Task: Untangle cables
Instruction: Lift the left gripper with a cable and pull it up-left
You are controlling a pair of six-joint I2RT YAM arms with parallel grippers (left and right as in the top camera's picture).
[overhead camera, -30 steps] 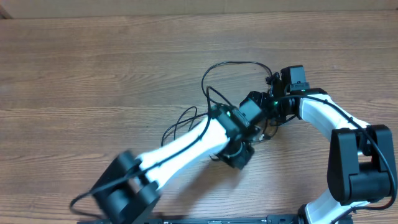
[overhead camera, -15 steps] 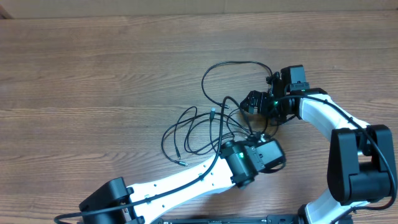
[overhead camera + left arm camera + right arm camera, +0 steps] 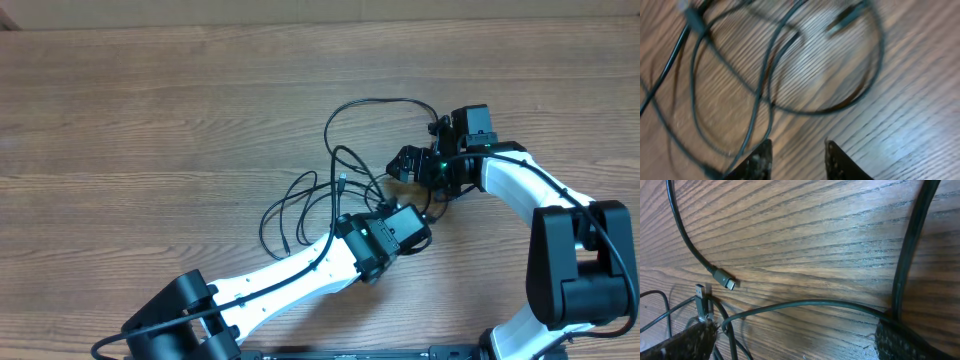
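The left gripper has moved up and to the left since a moment ago. Now it sits at the right edge of the cables. Its two fingers are a little way apart and hold nothing. Only the wood of the table shows between them.

The right gripper has stayed at the top right of the pile. Its fingers are spread wide, and several cables lie on the wood between them.

The cables lie in loops in the middle of the table. The big top loop has not moved.
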